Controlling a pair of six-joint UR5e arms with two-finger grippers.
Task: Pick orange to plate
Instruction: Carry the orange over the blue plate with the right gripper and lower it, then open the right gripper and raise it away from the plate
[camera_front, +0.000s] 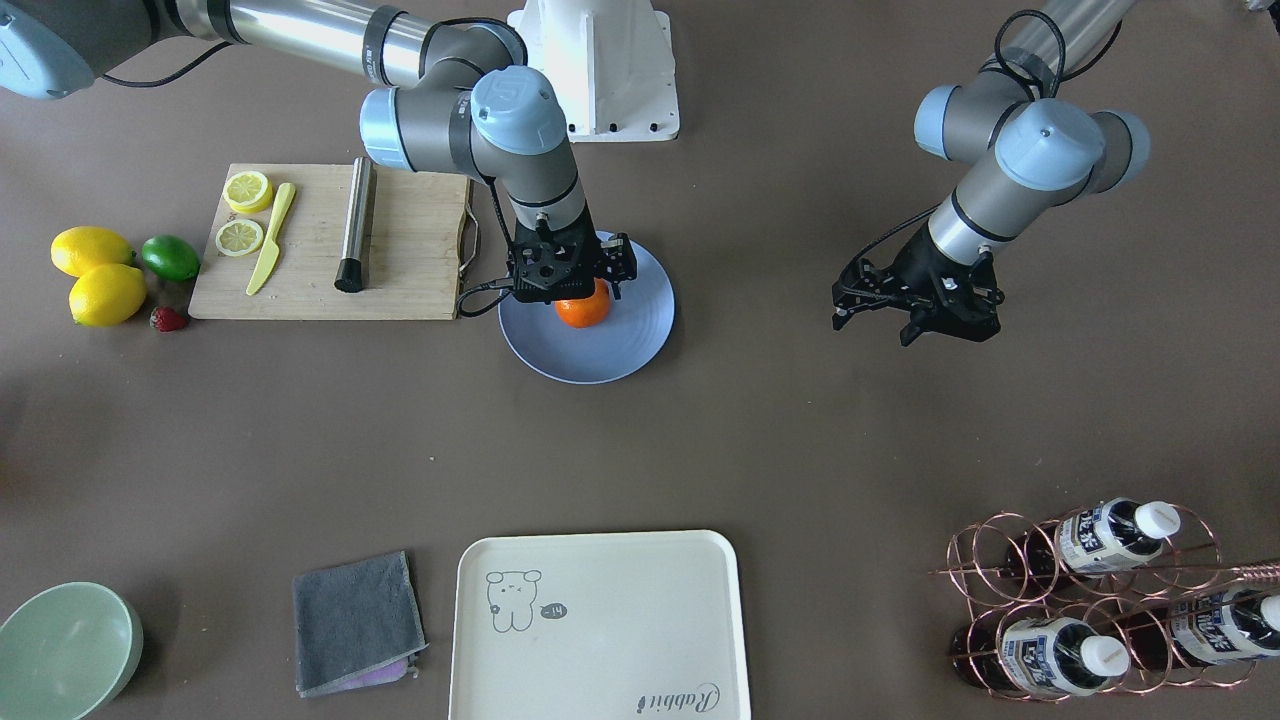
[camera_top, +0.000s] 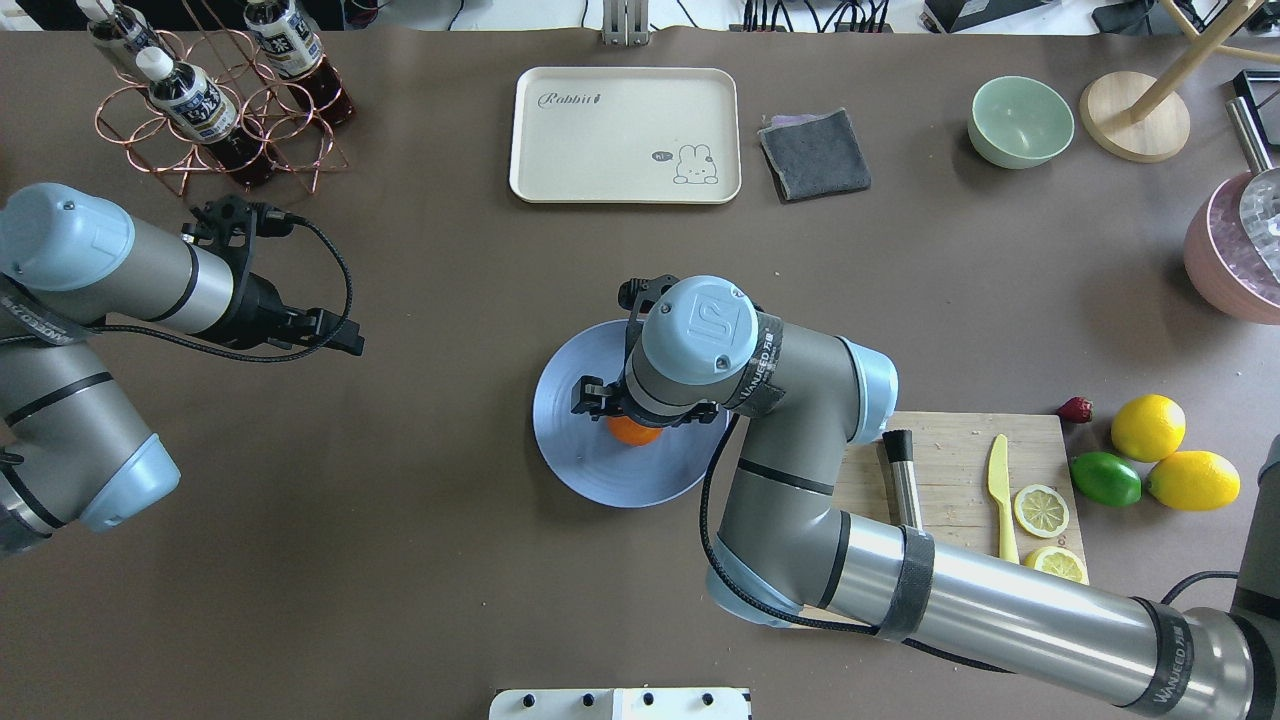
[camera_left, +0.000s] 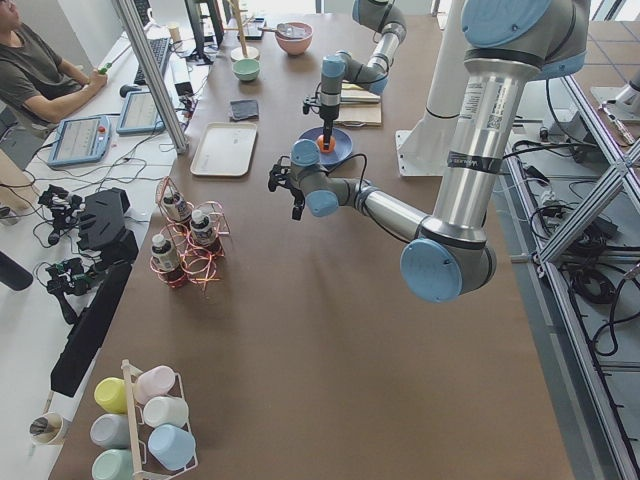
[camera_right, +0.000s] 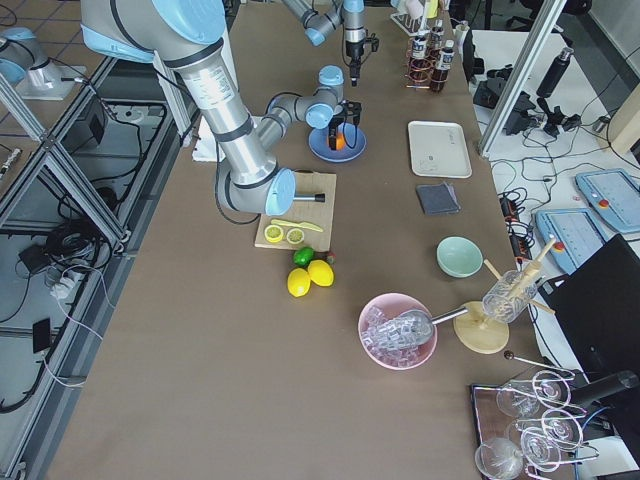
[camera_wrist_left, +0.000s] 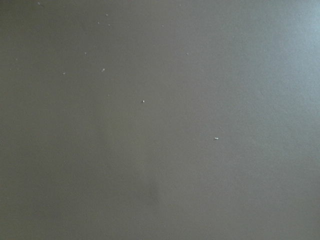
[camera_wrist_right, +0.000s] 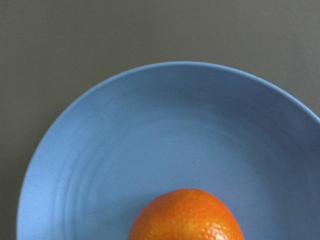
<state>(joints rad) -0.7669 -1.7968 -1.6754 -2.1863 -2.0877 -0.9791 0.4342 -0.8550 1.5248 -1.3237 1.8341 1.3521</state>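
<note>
Found the orange (camera_wrist_right: 186, 216) directly beneath the right claw (camera_front: 575, 290), at the bottom edge of the right wrist view: pebbled, glossy rind, and a round form with no long axis to line up with. Saw the claw's dark fingers standing either side of the fruit in the front view, spread about as wide as the orange, but could not tell whether pressing on it or slack around it. Could not tell either whether the fruit rested on the plate (camera_wrist_right: 150, 125) or hung just above it, though placed it well inside the rim, near the middle. Noted the plate as pale blue, matte, faintly speckled, slightly dished and ringed with shallow concentric ridges, so judged a round fruit likely to settle there rather than roll off. Judged the coming move a plain vertical one: let go, then lift straight up. Beyond the plate, noted the flat brown bench (camera_front: 700, 450), then a bamboo cutting board (camera_front: 400, 270) just beside the rim, carrying a yellow plastic knife (camera_front: 270, 240). Farthest off, saw the left claw (camera_front: 915, 320) hovering open and empty over bare bench, well apart from the plate, so counted the right arm by far the nearer.
</note>
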